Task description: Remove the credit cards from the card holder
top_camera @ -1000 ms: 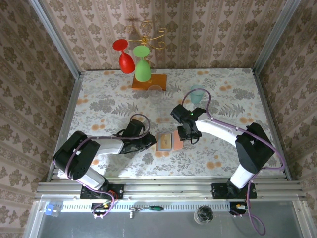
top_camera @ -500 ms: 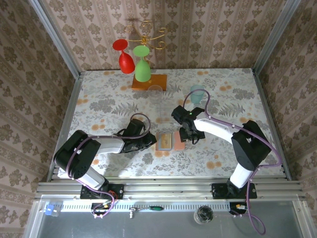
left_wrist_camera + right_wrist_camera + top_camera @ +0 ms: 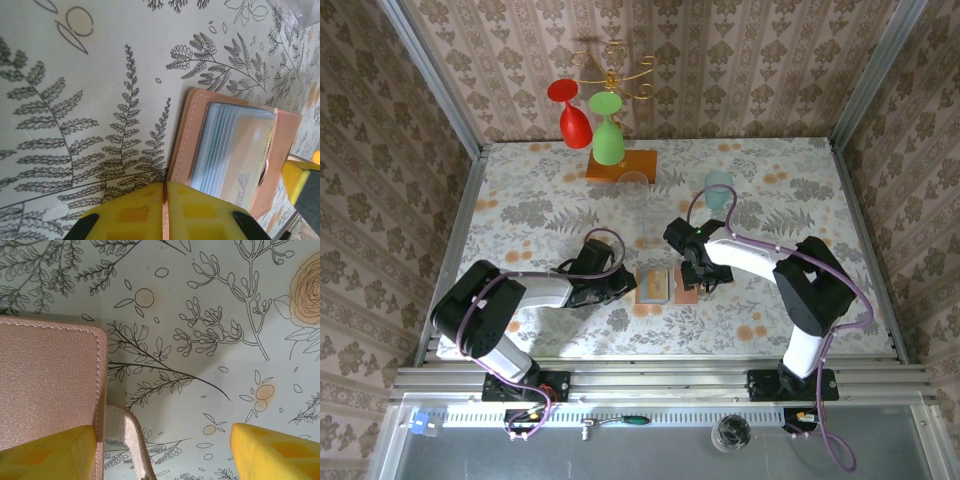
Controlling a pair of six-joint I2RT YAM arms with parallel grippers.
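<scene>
The card holder (image 3: 664, 285) lies open on the floral tablecloth between my two grippers. Its outside is salmon-brown, and its grey-blue pockets (image 3: 216, 142) face up. A tan credit card (image 3: 248, 159) sits in the pockets, with the thin edges of other cards stacked beside it. My left gripper (image 3: 626, 287) is shut on the holder's left edge (image 3: 176, 150), which runs between its yellow fingers (image 3: 200, 212). My right gripper (image 3: 694, 276) is open over the holder's right flap (image 3: 47, 385). One of its fingers (image 3: 45, 452) rests by the flap's edge, and the other finger (image 3: 275, 450) stands far off over bare cloth.
A pale elastic strap (image 3: 125, 437) curls out from under the flap. At the back stands a glass rack on an orange wooden base (image 3: 621, 165) with a red glass (image 3: 574, 118) and a green glass (image 3: 608, 138). A clear glass (image 3: 635, 188) and a teal glass (image 3: 718, 190) stand nearby.
My right gripper's jaws have spread wide apart, and its arm has swung in closer to the holder. My left gripper has kept its hold and place.
</scene>
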